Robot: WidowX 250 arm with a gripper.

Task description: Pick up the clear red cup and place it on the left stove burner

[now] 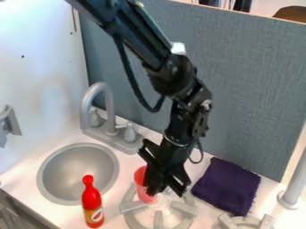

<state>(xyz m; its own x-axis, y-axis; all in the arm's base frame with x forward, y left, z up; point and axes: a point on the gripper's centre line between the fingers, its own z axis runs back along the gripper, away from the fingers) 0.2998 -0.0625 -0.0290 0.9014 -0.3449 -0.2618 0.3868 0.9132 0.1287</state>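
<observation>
One of the fingers (154,182) is partly covering the red cup; whether they are touching it is unclear. Whether the burner or the gripper is supporting the cup is unclear too. The worktop (113,217) is bearing a red bottle (92,204), upright on its base beside the sink (40,180), and a purple cloth (227,185) lying flat.

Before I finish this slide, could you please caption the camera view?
Black gripper at a red cup over a toy stove burner, between a red bottle and a purple cloth.
</observation>
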